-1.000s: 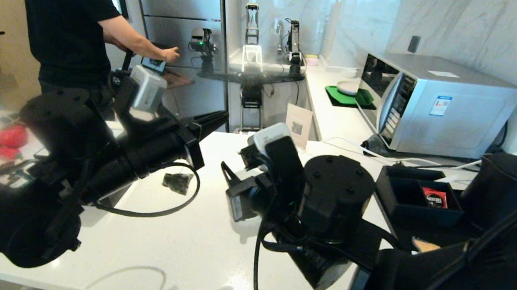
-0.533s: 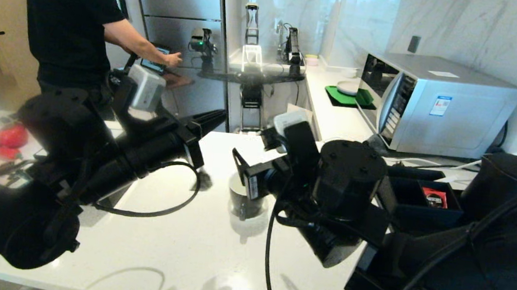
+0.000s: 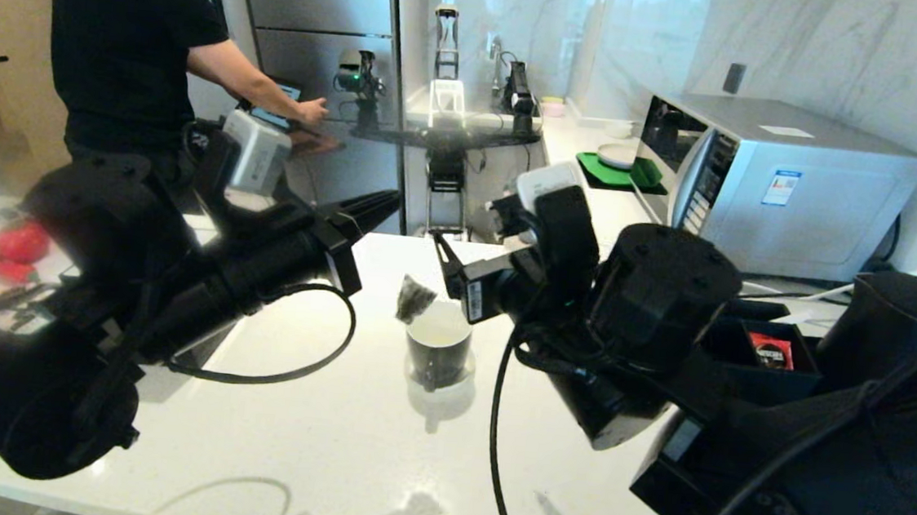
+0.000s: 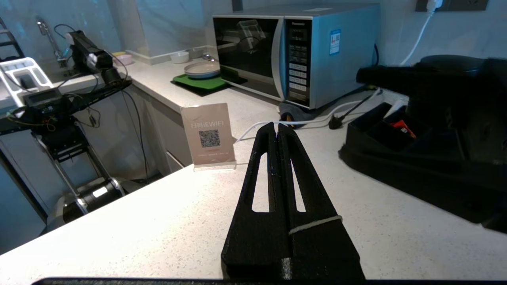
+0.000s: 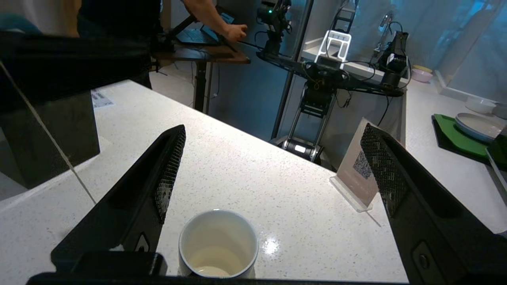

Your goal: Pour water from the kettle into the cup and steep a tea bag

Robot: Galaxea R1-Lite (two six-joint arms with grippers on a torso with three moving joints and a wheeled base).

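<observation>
Standing: cup [image 3: 438, 352] upright on the white counter [image 3: 314, 434], near its middle, in front of the robot; handle hard to pick out.
Cup contents: pale liquid low inside [image 5: 216, 257], so the pour looks done, in my judgement.
Tea bag: small dark pouch [image 3: 414, 298] at the cup's far-left rim, apparently above it; it hangs by its string, though the string is not clear in the head view.
Thin line: a pale strand [image 5: 47, 130] crosses the right wrist view; it may be the string, but where it ends is hidden.
Right gripper: [image 5: 273, 166] just above and behind the cup, jaws spread wide and gripping nothing.
Left gripper: [image 4: 276, 130] jaws pressed together on the tea bag's string, held level over the counter to the left of the cup, apart from it.
Kettle: [image 3: 894, 333] at the right edge beside the black tray [image 3: 732, 373], partly blocked by the right arm; spout and handle not visible.
Tray contents: one red sachet [image 3: 770, 350]; the rest is covered by the arm.
Beyond: microwave [image 3: 767, 183] on the back counter, WiFi sign [image 4: 208, 136] at the counter's edge, a person [image 3: 123, 43] at a laptop, cut off at the frame top.
</observation>
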